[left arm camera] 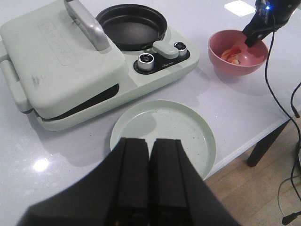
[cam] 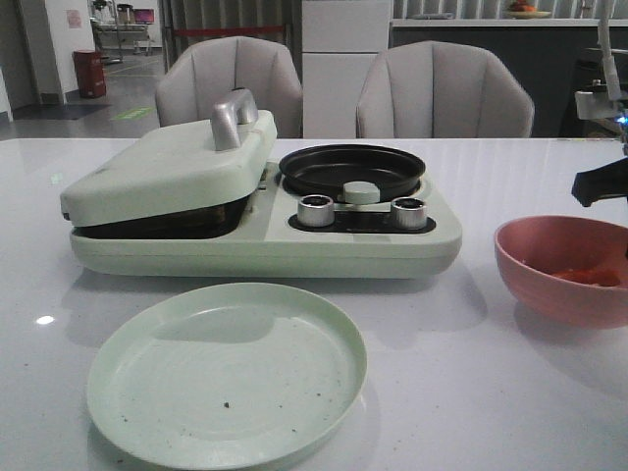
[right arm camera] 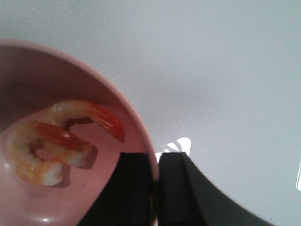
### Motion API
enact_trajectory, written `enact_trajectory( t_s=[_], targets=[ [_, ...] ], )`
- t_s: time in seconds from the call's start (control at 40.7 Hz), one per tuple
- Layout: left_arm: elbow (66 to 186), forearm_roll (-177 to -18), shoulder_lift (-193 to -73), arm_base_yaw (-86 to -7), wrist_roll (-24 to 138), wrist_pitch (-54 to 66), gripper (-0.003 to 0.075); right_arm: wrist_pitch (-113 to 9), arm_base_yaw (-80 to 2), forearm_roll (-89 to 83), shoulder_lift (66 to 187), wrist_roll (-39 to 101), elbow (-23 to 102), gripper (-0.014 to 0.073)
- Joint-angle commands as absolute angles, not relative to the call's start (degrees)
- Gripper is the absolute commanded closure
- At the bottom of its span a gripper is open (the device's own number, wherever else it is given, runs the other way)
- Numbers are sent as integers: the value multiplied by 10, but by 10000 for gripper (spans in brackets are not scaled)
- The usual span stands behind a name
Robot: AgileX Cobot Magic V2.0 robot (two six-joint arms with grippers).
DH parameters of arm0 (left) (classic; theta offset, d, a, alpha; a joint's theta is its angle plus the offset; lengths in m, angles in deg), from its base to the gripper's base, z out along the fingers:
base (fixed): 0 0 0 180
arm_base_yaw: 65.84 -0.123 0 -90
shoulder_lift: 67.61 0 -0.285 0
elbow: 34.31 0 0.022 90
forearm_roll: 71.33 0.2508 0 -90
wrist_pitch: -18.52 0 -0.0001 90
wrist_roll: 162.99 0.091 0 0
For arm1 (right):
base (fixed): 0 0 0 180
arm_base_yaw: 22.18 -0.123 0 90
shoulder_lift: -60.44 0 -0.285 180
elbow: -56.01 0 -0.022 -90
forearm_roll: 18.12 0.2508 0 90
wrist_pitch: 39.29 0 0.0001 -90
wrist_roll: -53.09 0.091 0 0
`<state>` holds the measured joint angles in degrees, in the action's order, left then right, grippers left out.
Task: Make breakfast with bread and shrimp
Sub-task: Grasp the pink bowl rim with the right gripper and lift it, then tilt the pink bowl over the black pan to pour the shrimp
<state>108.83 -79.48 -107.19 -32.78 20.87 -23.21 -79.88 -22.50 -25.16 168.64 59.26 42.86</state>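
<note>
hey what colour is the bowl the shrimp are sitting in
Dusty pink. The bowl holding the shrimp shows closest in the right wrist view.

You have two shrimp (right arm camera: 56, 141), one pink bowl (cam: 559, 270), one green plate (cam: 226, 373), one breakfast maker (cam: 260, 206), two chairs (cam: 231, 83).

We see a white table (cam: 530, 392); on it a green breakfast maker (cam: 265, 201); a green plate (cam: 226, 373); a pink bowl (cam: 564, 270).
</note>
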Motion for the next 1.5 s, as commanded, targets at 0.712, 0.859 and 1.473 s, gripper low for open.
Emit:
enact_trajectory(
  t_s=[0.712,0.859,1.473],
  targets=[
    [1104,-800,-1074,-322,204,-191,619,-743,-385,-534,1551,703,597,548],
    [1104,-800,-1074,-322,204,-191,619,-828,-446,-710,1628,792,686,548],
    [1104,-800,-1074,-322,204,-191,619,-1018,-602,-1219,1860,965,847,548]
  ],
)
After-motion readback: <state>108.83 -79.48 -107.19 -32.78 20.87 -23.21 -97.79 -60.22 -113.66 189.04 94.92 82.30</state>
